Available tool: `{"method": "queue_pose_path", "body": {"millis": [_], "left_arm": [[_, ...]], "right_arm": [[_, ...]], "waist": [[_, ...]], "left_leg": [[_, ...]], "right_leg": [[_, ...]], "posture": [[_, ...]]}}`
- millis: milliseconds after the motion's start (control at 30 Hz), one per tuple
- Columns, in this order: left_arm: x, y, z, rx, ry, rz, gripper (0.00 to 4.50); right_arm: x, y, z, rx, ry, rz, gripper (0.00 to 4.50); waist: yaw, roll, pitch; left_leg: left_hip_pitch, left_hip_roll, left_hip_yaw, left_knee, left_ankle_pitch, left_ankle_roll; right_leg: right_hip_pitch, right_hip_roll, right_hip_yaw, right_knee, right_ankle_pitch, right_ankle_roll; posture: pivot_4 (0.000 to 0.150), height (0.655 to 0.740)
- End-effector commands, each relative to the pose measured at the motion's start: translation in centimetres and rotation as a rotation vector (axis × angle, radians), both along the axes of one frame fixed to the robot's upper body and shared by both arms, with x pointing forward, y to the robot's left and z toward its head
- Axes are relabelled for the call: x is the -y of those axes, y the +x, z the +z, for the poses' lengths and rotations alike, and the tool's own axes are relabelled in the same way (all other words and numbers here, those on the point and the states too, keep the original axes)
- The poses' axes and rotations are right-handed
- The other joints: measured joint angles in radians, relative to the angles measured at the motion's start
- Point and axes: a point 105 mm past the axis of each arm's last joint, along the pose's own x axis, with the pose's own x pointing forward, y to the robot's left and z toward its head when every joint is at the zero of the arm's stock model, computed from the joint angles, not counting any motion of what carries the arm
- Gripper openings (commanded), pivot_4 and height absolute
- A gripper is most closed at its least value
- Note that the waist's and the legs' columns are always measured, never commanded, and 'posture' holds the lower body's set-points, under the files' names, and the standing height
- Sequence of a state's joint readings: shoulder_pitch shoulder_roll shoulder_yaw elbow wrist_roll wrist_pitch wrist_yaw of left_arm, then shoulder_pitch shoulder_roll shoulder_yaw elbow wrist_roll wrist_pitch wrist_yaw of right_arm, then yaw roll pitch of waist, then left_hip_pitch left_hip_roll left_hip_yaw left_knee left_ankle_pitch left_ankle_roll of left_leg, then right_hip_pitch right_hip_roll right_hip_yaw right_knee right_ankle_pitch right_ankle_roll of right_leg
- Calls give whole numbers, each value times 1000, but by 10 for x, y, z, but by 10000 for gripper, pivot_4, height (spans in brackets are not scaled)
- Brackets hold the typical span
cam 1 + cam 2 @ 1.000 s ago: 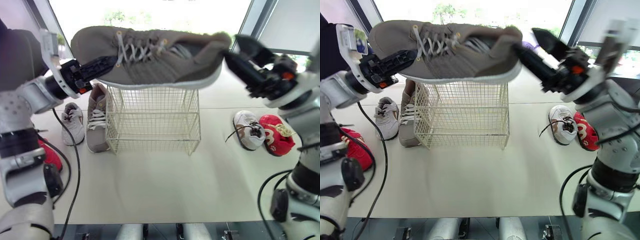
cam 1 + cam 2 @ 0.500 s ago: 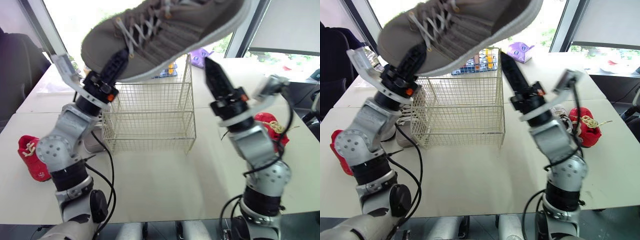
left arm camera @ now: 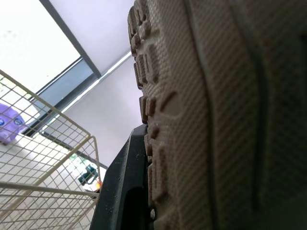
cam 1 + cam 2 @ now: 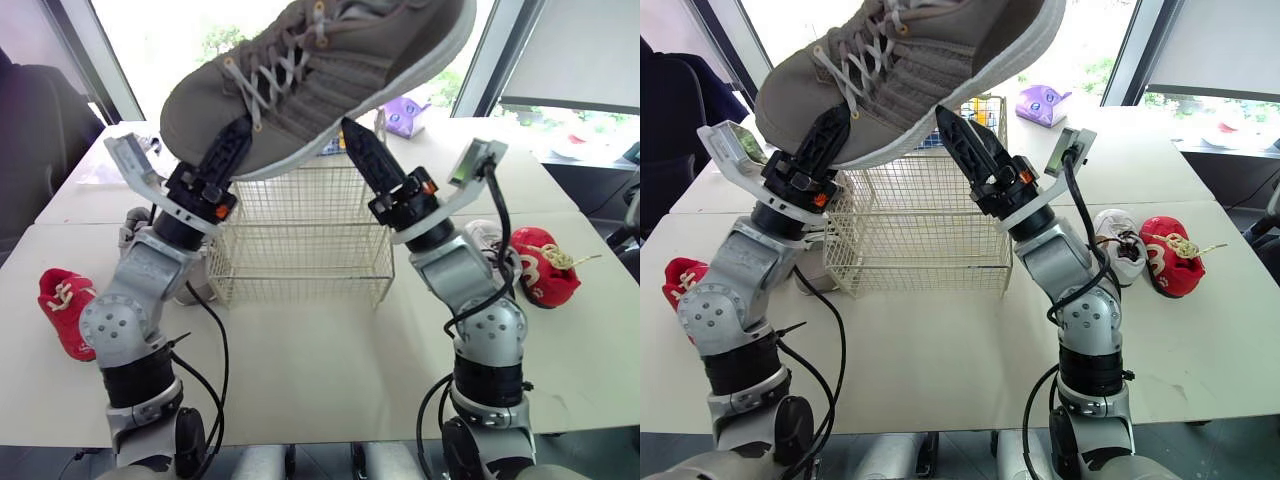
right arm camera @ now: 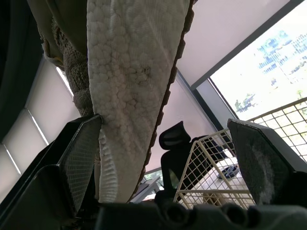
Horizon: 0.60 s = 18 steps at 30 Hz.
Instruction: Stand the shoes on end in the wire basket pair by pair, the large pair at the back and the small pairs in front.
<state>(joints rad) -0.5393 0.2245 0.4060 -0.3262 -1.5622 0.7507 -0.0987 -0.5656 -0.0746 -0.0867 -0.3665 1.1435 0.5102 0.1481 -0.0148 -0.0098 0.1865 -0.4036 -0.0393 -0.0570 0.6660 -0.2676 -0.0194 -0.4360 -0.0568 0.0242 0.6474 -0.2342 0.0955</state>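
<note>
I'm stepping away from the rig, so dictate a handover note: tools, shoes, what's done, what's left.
Left tool: shut on the large grey-brown laced sneaker, held above the white wire basket.
Right tool: open, one finger against its sole.
On the table: small red shoe at left; small white shoe and other small red shoe at right.
Done: no shoe in the basket yet.
Left: stand this sneaker at the back, then the others.

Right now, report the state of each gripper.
Left gripper: shut on the grey shoe, near its toe.
Right gripper: open under the shoe, one finger against the sole's edge, the other apart from it.
</note>
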Motion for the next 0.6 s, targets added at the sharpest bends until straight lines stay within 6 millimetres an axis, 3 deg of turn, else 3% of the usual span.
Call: {"method": "queue_pose_path", "body": {"millis": [33, 267, 600], "left_arm": [[19, -12, -4, 30, 77, -76, 7296], [16, 2, -8, -23, 42, -55, 7296], [10, 22, 0, -26, 68, -83, 7296]], "right_arm": [[14, -10, 39, 120, 120, -21, 44862], [-2, -35, 56, 216, 95, 112, 44862], [-4, -33, 52, 210, 57, 92, 44862]], "waist": [[0, 0, 0], [2, 0, 0], [-2, 0, 0]], "left_leg": [[0, 0, 0, 0, 0, 0], [0, 0, 0, 0, 0, 0], [0, 0, -1, -1, 0, 0]], "right_leg": [[0, 0, 0, 0, 0, 0], [0, 0, 0, 0, 0, 0], [1, 0, -1, -1, 0, 0]], "posture": [[1500, 7400], [1500, 7400], [1500, 7400]]}}
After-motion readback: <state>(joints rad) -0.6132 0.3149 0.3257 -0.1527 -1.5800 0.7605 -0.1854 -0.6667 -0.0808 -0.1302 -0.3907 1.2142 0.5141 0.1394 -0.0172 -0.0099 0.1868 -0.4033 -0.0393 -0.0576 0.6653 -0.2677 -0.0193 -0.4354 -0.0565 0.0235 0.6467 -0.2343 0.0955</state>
